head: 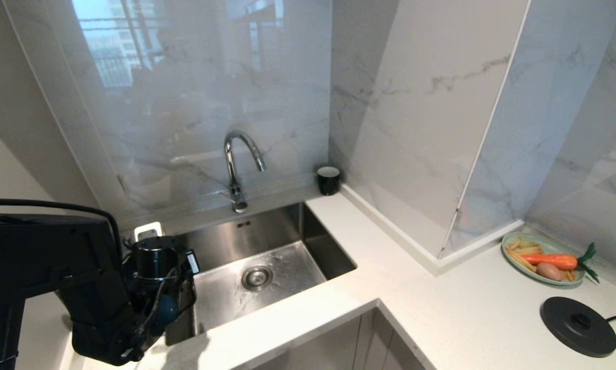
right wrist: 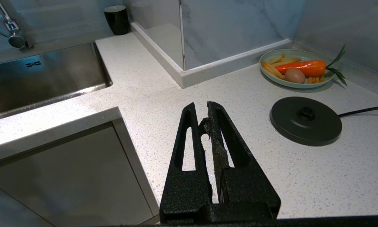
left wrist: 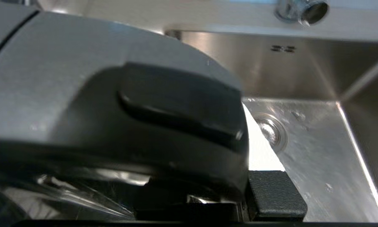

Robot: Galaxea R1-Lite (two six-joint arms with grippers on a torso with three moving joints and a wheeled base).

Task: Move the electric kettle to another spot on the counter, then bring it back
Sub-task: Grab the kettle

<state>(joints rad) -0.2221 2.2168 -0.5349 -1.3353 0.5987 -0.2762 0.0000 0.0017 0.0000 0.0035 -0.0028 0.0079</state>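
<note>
The glossy black electric kettle (head: 155, 255) is at the left end of the sink, and my left arm hides its lower body. My left gripper (head: 177, 285) is shut on its loop handle. In the left wrist view the kettle's grey lid and black handle top (left wrist: 182, 104) fill the picture. One finger (left wrist: 275, 194) presses against the handle's side; the other is hidden behind it. A strip of pale counter (left wrist: 260, 151) shows beyond. I cannot tell whether the kettle rests on the counter (head: 441, 308). My right gripper (right wrist: 201, 108) hangs shut and empty over the counter (right wrist: 163, 82) near its inner corner.
The steel sink (head: 318, 246) with its curved faucet (head: 236, 169) lies right of the kettle. A small black cup (head: 328, 180) stands in the back corner. The corded black base disc (head: 578, 326) and a green plate (head: 513, 257) of carrot, egg and fries sit far right.
</note>
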